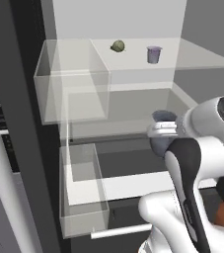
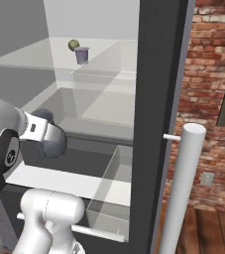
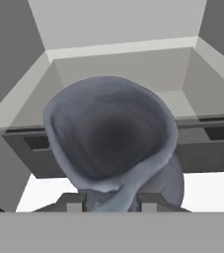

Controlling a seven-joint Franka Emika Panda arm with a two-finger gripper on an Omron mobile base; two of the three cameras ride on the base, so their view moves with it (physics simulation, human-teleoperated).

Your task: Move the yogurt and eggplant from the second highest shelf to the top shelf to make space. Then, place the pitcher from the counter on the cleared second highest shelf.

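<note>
The hand grips the pitcher at the second highest shelf's front edge; yogurt and eggplant sit on the top shelf.

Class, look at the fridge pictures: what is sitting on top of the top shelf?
On the top shelf stand the eggplant and, apart beside it, the upright yogurt. The shelf's far right end is hidden behind the fridge's dark side wall.

You saw the eggplant left of the yogurt on the top shelf; the pitcher hung before the second highest shelf.
</note>
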